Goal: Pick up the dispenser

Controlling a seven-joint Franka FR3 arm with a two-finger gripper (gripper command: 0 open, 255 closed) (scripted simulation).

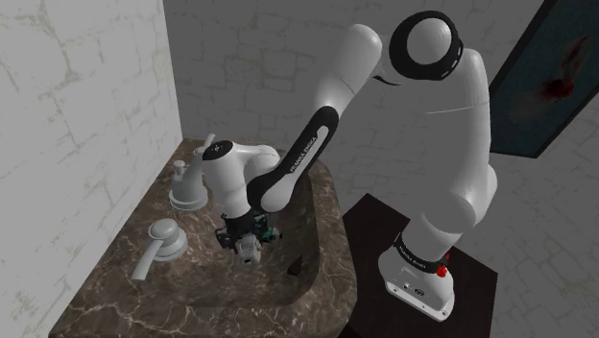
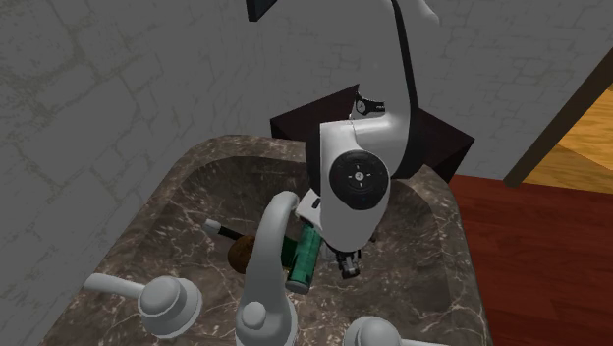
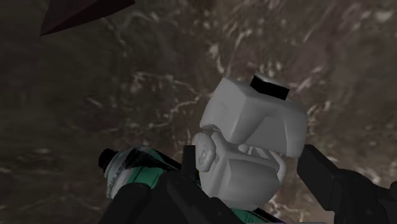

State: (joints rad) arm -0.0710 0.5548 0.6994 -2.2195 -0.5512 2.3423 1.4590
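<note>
Grey faucet [image 2: 267, 258] is mounted at the marbled sink's [image 2: 432, 236] near edge. Just beside it, inside the basin, the dispenser [image 2: 306, 252] is seen lying tilted: grey-white body, black tip. The dispenser is clasped between the black fingers of the pincer [image 3: 248, 156], with a separate green bottle jutting past one finger. White lettering is printed on the arm [image 1: 302, 154], too small to be read.

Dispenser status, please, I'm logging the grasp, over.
Gripper shut on dispenser, low in the sink. Green bottle lies right beside it. Faucet close by.
</note>
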